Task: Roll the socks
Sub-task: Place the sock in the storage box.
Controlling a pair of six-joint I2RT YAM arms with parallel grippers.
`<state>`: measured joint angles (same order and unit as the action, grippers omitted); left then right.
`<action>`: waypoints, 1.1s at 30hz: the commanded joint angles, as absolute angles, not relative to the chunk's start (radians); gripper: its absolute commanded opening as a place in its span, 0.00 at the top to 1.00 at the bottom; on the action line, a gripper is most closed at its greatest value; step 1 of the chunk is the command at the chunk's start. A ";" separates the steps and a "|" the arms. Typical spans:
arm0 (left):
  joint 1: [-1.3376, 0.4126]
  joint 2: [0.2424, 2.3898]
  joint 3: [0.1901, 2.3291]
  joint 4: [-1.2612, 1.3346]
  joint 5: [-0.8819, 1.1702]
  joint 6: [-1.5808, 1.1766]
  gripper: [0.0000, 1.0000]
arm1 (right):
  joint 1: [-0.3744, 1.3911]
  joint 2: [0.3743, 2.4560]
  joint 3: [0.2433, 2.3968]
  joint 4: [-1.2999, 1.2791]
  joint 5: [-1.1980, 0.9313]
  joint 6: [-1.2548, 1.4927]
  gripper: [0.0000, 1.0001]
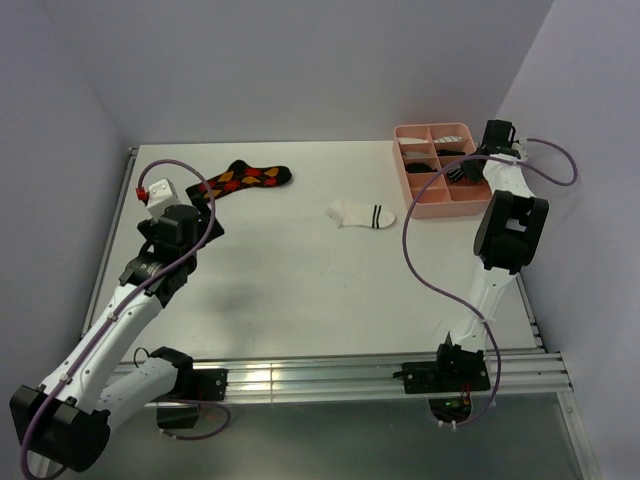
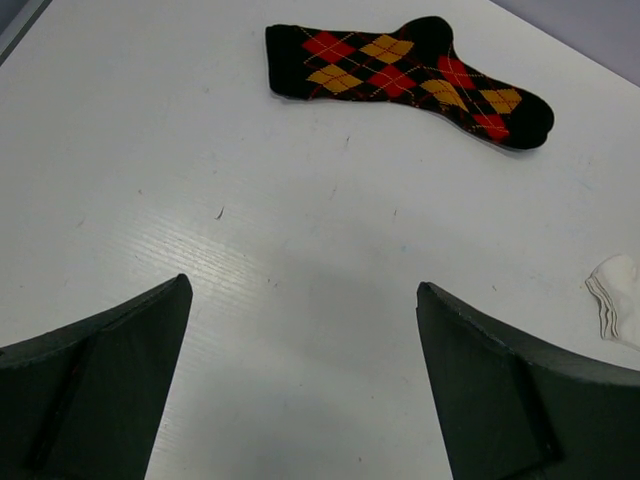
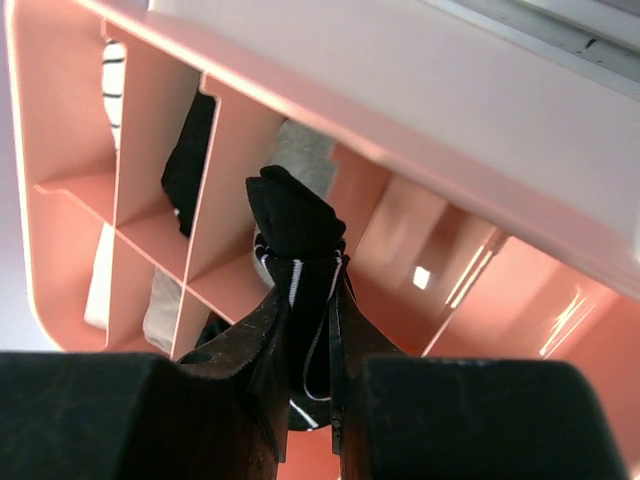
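A black sock with red-orange-yellow argyle diamonds (image 1: 245,179) (image 2: 400,75) lies flat at the back left of the table. The short white sock with black cuff stripes (image 1: 362,213) lies flat mid-table; its toe (image 2: 618,297) shows at the right edge of the left wrist view. My left gripper (image 1: 205,196) (image 2: 302,285) hovers open just short of the argyle sock, with nothing between its fingers. My right gripper (image 1: 464,170) (image 3: 308,275) is over the pink tray, shut on a bunched black sock with thin white stripes (image 3: 298,235).
The pink compartment tray (image 1: 440,212) (image 3: 350,110) stands at the back right, near the right wall. Several of its compartments hold bundled socks, a white striped one (image 1: 447,138) and dark ones (image 1: 418,166) (image 3: 188,160). Walls close the table at the back and both sides.
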<state>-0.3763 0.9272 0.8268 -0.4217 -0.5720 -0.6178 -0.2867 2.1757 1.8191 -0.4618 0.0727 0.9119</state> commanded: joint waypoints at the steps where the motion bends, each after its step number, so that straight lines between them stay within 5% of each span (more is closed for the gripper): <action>1: -0.373 0.934 0.868 -0.371 -0.560 -0.632 0.01 | -0.316 2.169 1.801 -0.453 0.133 0.966 1.00; 28: -0.373 0.963 0.864 -0.402 -0.520 -0.676 0.00 | -0.333 2.232 1.781 -0.535 0.110 1.066 0.93; 33: -0.373 0.971 0.868 -0.405 -0.511 -0.683 0.01 | -0.333 2.201 1.727 -0.463 0.097 1.078 0.75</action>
<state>-0.3759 0.9668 0.8360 -0.4107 -0.5270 -0.6697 -0.3084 2.2131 1.7702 -0.4530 0.0765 1.0389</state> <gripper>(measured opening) 0.995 0.247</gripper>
